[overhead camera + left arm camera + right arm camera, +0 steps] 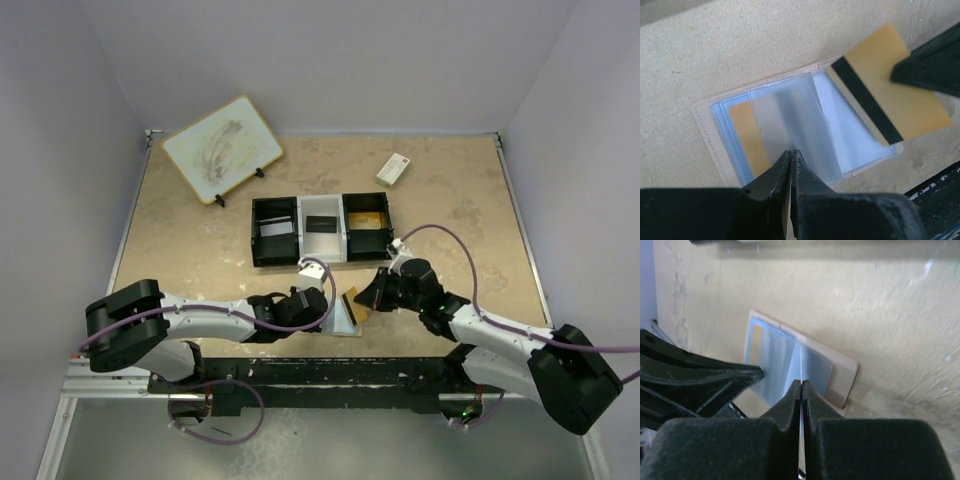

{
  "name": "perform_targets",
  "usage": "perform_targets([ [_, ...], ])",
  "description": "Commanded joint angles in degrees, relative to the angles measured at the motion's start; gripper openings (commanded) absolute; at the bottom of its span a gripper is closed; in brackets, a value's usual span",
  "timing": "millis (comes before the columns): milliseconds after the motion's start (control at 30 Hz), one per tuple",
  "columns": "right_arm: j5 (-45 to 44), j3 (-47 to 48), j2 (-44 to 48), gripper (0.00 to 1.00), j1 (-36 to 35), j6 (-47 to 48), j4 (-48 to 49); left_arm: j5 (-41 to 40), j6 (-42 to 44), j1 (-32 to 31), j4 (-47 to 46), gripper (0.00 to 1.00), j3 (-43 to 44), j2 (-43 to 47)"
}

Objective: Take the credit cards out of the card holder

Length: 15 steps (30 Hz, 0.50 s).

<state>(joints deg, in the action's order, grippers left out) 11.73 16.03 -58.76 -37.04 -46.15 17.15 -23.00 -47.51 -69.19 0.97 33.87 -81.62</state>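
Holding a gold card (pixel 890 85) over the open card holder (pixel 805 125), which lies between both arms near the table's front edge.
The right gripper (pixel 801 385) pinches the card at the holder's 2 o'clock corner. The left gripper (pixel 791 155), closed, rests on a clear sleeve at 6 o'clock. A second gold card (pixel 747 135) sits toward 9 o'clock.

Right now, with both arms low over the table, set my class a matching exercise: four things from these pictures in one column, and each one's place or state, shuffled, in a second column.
Column A
1. gold card
2. card holder
3. white box
4. tray

Column B
a. lying open on the table, close in front of the arms' bases
b. mid-table, divided into three compartments
c. pinched in the right gripper
d. alone on the far right part of the table, beyond the tray

Pairs: 1-c, 2-a, 3-d, 4-b
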Motion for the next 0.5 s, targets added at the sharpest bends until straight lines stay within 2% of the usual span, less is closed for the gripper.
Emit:
perform_targets([
  [0,4.79,-2.53,-2.89,0.00,-1.45,-5.65,10.21,-1.00,-0.40,-0.07,1.96,0.00,-0.44,0.57],
  [133,0.48,-2.27,-3.70,0.00,-2.46,-7.61,8.79,-0.90,-0.39,-0.07,2.00,0.00,-0.29,0.51],
  [333,-5.33,-5.73,-6.21,0.00,-5.35,-14.90,15.54,-0.64,-0.32,-0.06,1.79,0.00,-0.12,-0.16],
  [467,-6.78,-4.19,-11.36,0.05,-9.25,-15.90,17.21,-0.55,-0.42,-0.06,1.74,0.00,-0.23,-0.11],
])
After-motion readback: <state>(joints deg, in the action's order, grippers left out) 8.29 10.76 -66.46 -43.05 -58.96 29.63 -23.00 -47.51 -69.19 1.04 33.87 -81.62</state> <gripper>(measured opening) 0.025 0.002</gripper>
